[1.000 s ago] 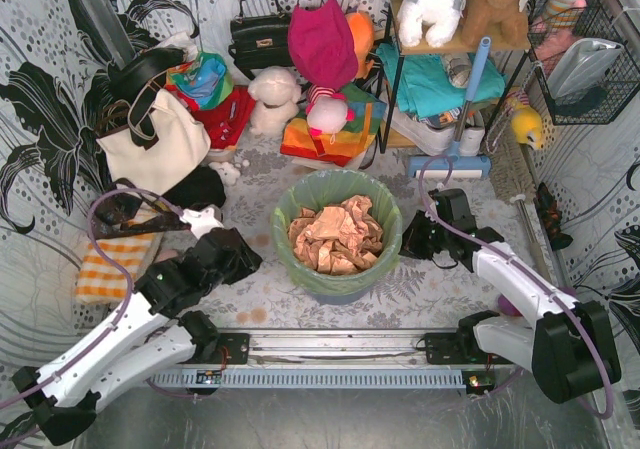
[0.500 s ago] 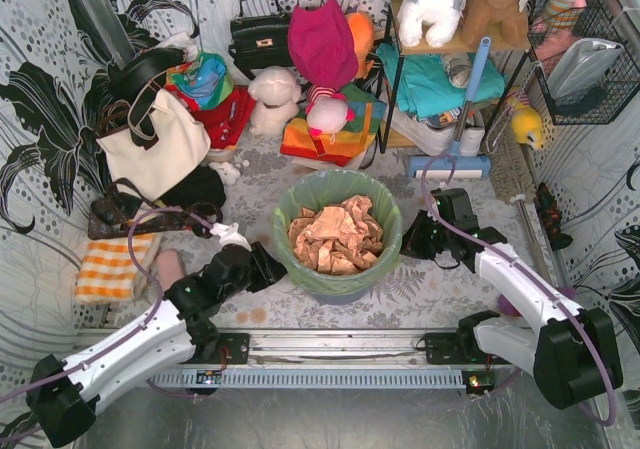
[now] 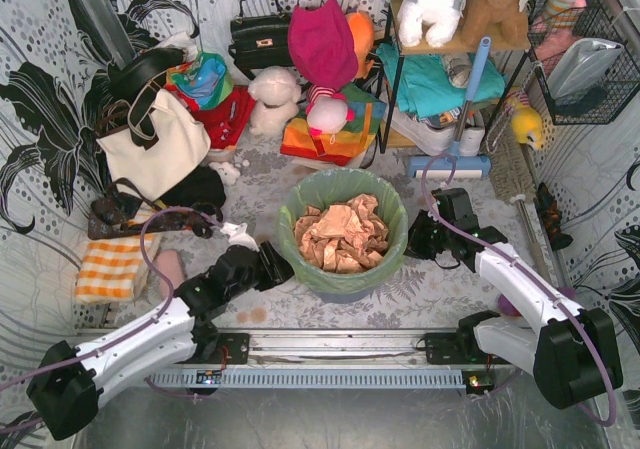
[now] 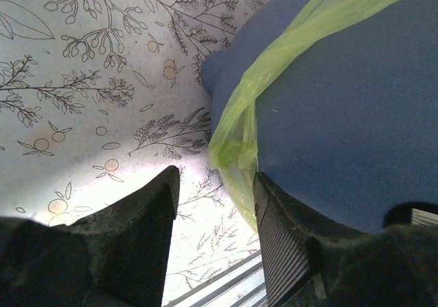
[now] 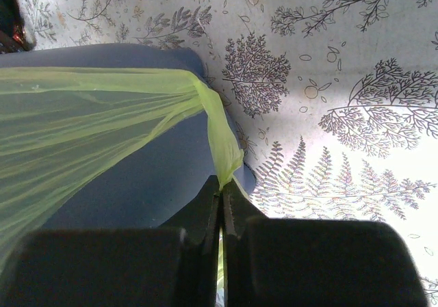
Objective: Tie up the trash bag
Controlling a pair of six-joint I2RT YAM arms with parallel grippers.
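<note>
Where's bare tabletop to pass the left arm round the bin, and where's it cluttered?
Bare cloth: the strip between bin and rail; and behind the bin, up to the white plush toy and mop head. Crowded: the left side, with cream tote bag and orange checked towel, and the back row. Bin's right: right gripper pinching the trash bag.

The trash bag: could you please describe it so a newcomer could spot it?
In the middle of the floral table stands a round blue-grey bin. The trash bag lines it, folded over its rim. Unlike the cream tote behind, it is thin green plastic holding crumpled brown paper.
</note>
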